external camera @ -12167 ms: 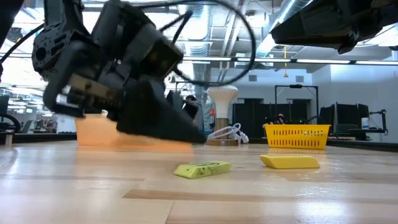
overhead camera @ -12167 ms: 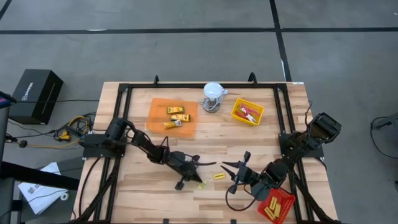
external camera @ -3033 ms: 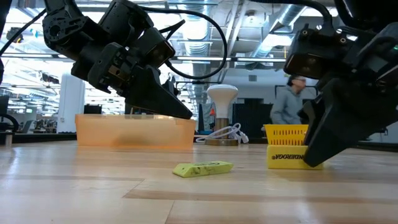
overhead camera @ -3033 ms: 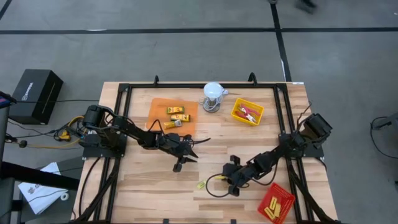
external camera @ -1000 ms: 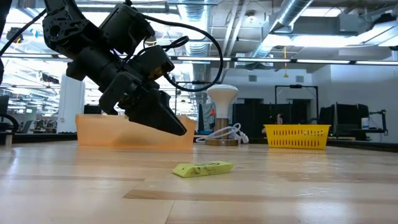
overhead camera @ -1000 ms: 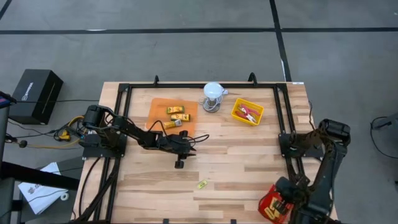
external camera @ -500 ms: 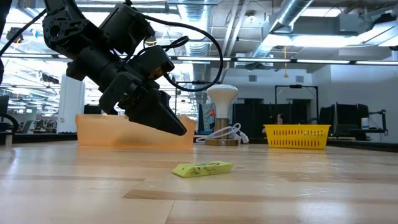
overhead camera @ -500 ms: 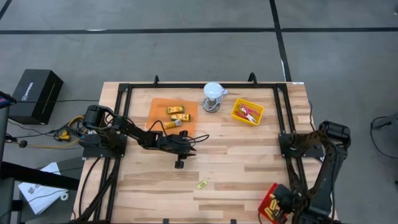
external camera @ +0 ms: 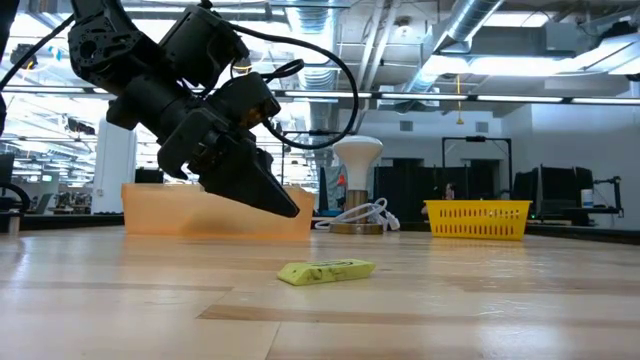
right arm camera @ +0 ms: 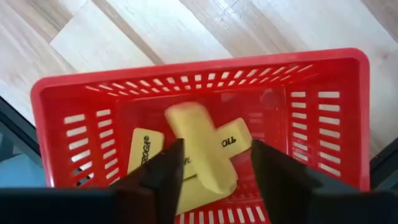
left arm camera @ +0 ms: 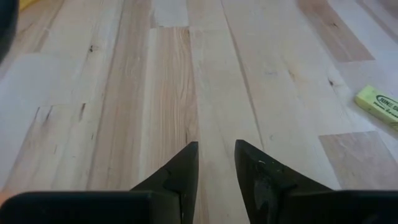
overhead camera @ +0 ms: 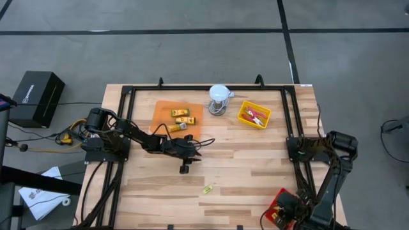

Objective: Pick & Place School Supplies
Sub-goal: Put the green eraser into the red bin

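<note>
A yellow packet (overhead camera: 207, 189) lies flat on the table toward the near edge, also in the low view (external camera: 325, 271) and the left wrist view (left arm camera: 378, 102). My left gripper (overhead camera: 185, 167) hangs open above bare wood at mid-table (left arm camera: 216, 155), nothing between its fingers. My right gripper (overhead camera: 284, 216) stands open over the red basket (right arm camera: 199, 62) at the near right corner. A plain yellow block (right arm camera: 199, 146) lies in the basket below its fingers, crosswise on two labelled yellow blocks (right arm camera: 233, 142).
At the far side stand an orange tray (overhead camera: 161, 121) with yellow packets (overhead camera: 182, 114), a white domed object (overhead camera: 218, 97) and a yellow basket (overhead camera: 246, 118) holding red-handled tools (overhead camera: 257, 116). Black frame rails run along the table's edges (overhead camera: 291, 121).
My right arm has moved a long way toward the table's near right corner, over the red basket. The left arm has moved somewhat toward the far side, and the yellow packet has kept still.
</note>
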